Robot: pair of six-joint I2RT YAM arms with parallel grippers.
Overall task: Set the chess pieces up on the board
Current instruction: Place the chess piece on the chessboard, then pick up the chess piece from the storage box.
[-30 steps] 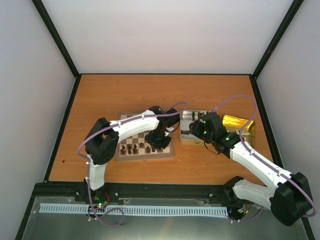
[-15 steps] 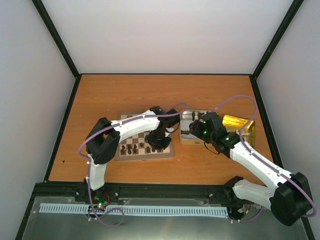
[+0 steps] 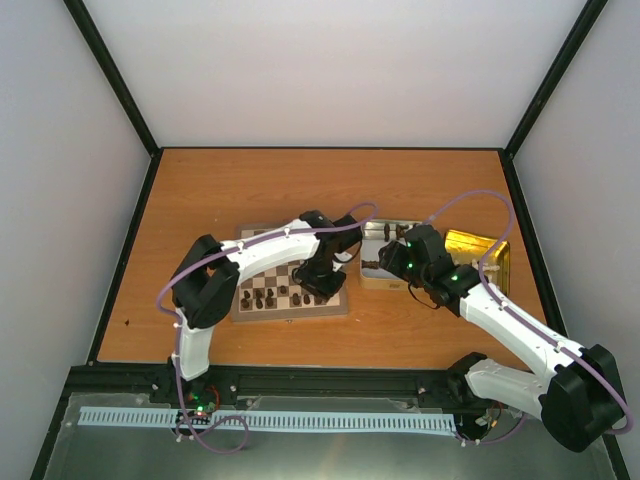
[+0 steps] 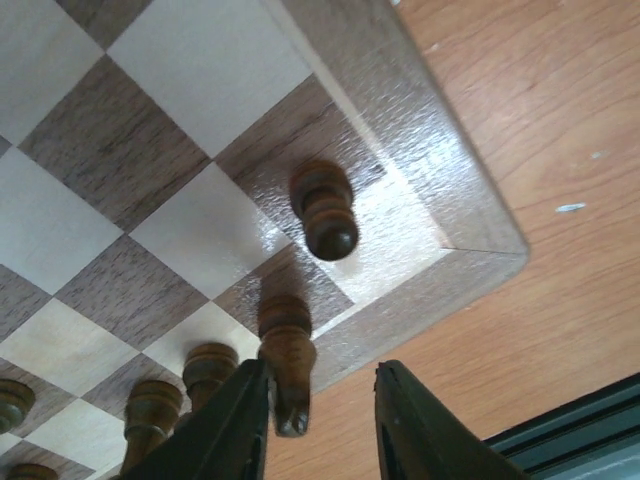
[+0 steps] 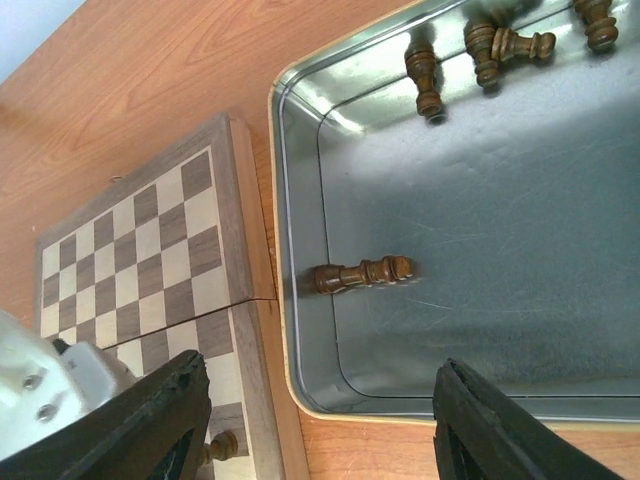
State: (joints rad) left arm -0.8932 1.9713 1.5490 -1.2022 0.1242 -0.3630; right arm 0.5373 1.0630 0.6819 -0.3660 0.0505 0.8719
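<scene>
Fingers of left arm narrowly parted around dark piece at board edge; right fingers wide, empty, above tin.

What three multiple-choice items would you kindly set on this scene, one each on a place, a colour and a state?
1. Where does the right gripper hang? A. Over the silver tin. B. Over bare tabletop. C. Over the gold tin.
2. What colour are the pieces standing by the board corner? A. Cream-white. B. Dark brown. C. Red.
3. How is the lone piece in the tin's middle? A. Upright. B. Clamped in jaws. C. Lying on its side.
Answers: 1 A, its open fingers frame the tin's floor; 2 B, all show dark wood; 3 C, it lies flat, untouched.
</scene>
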